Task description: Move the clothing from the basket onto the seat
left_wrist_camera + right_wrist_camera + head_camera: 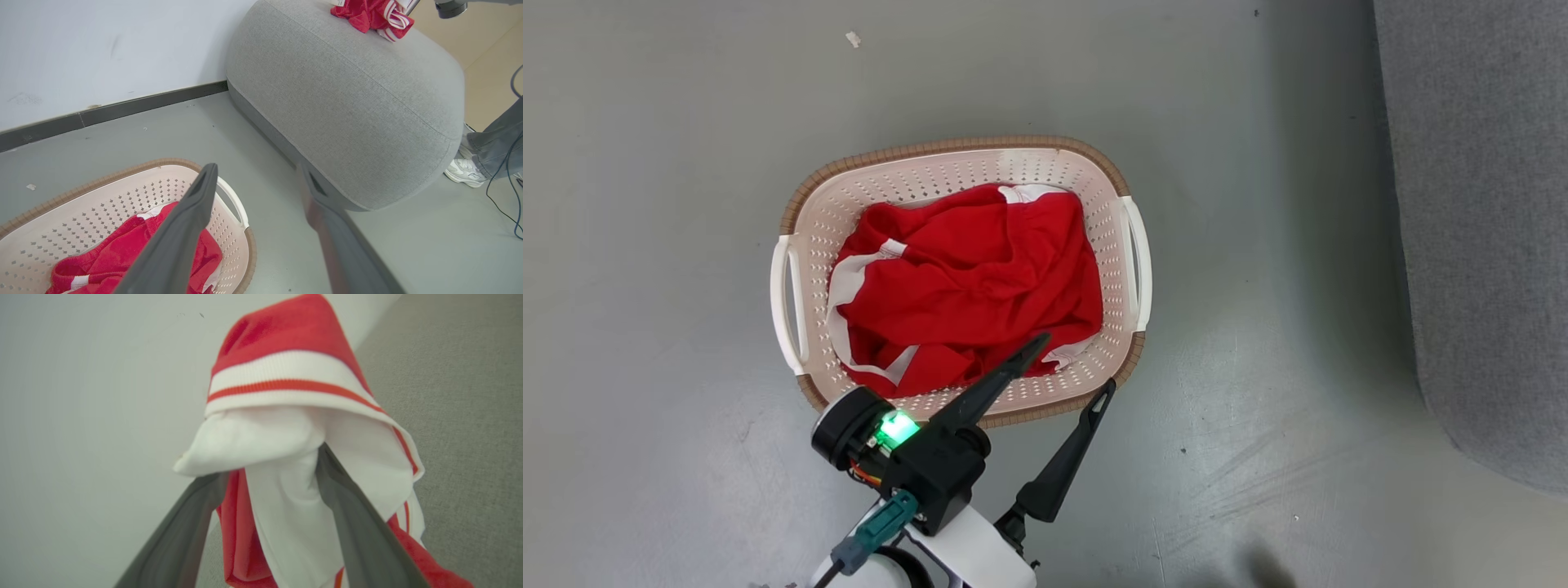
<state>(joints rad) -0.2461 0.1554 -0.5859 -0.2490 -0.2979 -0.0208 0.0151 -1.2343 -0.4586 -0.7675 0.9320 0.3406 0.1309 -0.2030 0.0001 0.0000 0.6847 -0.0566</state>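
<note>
One red, white-trimmed jersey (968,286) lies crumpled in the cream basket (809,204), the released left gripper (1074,363) hovering at its near rim; a second jersey (286,375) rests on the grey seat (347,102) between the right gripper's (271,465) spread fingers (359,522).

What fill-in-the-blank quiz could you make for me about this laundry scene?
1. The basket stands on the grey ___.
2. The clothing inside it is mostly ___.
3. The basket's two ___ are white.
4. A second red-and-white garment is up on the big grey ___.
Missing words: floor; red; handles; sofa.
</note>
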